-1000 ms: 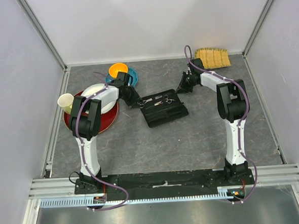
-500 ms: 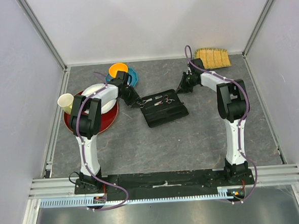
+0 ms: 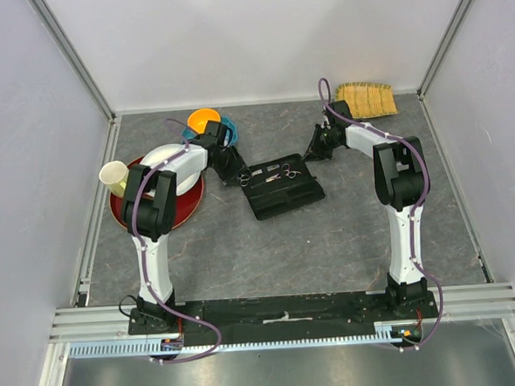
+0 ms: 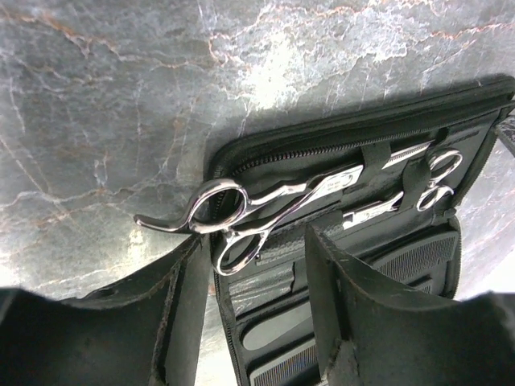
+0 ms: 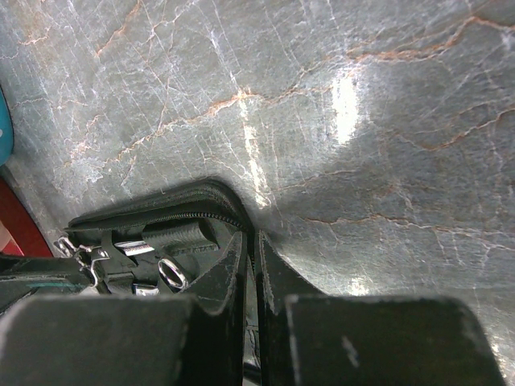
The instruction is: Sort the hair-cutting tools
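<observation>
I am looking down on a grey, marble-veined tabletop (image 3: pixel 330 232) shut in by plain white walls (image 3: pixel 257 35) and aluminium frame posts (image 3: pixel 75 60). At far left a round red tray (image 3: pixel 191 206) carries a white plate (image 3: pixel 161 157) and a pale yellow paper cup (image 3: pixel 113 176). An orange bowl (image 3: pixel 203 120) and a teal bowl (image 3: pixel 230 127) sit beyond it, and a woven straw mat (image 3: pixel 366 99) lies in the far right corner.

The black rectangular zip case (image 3: pixel 286 196) lies open mid-table. The larger silver scissors (image 4: pixel 273 205) are strapped into its upper row, their rings overhanging the case's edge. The smaller silver scissors (image 4: pixel 418 193) lie further along the same row. Two black combs (image 4: pixel 418 256) (image 4: pixel 278 370) sit in the pockets below.

My left gripper (image 4: pixel 257 241) hangs over those rings, fingers spread and gripping nothing. My right gripper (image 5: pixel 251 241) is closed to a thin slit on the case's far corner rim.

Against a second ago, the left forearm has edged slightly toward the bowls. The right arm, case and dishes sit where they were.
</observation>
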Tool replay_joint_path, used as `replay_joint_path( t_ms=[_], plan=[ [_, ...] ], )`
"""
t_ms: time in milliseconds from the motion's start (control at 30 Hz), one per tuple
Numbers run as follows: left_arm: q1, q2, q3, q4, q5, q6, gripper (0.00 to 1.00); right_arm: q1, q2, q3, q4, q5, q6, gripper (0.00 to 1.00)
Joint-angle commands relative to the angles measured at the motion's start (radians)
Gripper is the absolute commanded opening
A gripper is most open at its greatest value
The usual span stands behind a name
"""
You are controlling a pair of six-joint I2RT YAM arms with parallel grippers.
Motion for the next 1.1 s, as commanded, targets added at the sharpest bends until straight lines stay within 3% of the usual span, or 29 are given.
replay_joint_path(
  t_ms=[0,167,233,833,1067],
  plan=[
    [-0.016,-0.090,0.028,-0.025,-0.065,0.052,0.53,0.027,0.095,-0.034,-0.033,0.045,-0.008,0.10],
    [-0.019,-0.101,0.025,-0.025,-0.079,0.057,0.33,0.027,0.093,-0.034,-0.030,0.043,-0.010,0.10],
    [-0.023,-0.099,0.032,-0.025,-0.078,0.063,0.30,0.025,0.090,-0.034,-0.031,0.045,-0.010,0.10],
    [-0.060,0.010,0.120,-0.014,-0.006,0.110,0.30,0.027,0.095,-0.036,-0.031,0.035,-0.010,0.10],
    [-0.062,0.054,0.132,-0.026,0.039,0.132,0.36,0.027,0.105,-0.036,-0.031,0.025,-0.010,0.10]
  ],
)
